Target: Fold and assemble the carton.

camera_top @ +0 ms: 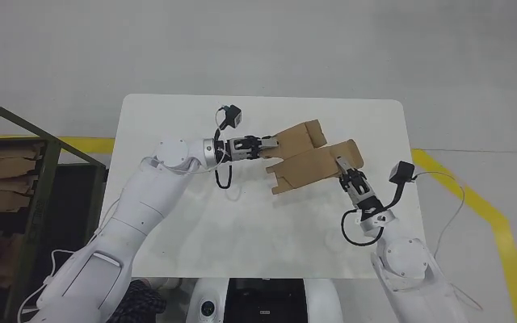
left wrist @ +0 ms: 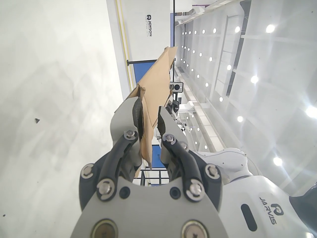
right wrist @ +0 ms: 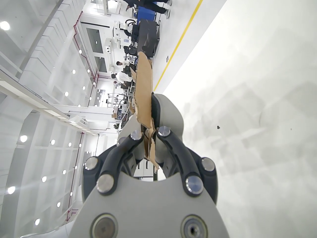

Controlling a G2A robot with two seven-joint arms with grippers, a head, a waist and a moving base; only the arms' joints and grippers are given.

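Your carton (camera_top: pixel 311 157) hangs flattened over the middle of the table (camera_top: pixel 186 242), with the left gripper (camera_top: pixel 271 145) closing on one end and the right gripper (camera_top: pixel 345 165) pinching the other. If you pull unevenly, the thin cardboard may tear or slip free.

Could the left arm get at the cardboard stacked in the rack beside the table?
Probably not as things stand. The left gripper is closing on the carton, which the right gripper holds. The way to the stacked cardboard looks open, but it would have to draw back first.
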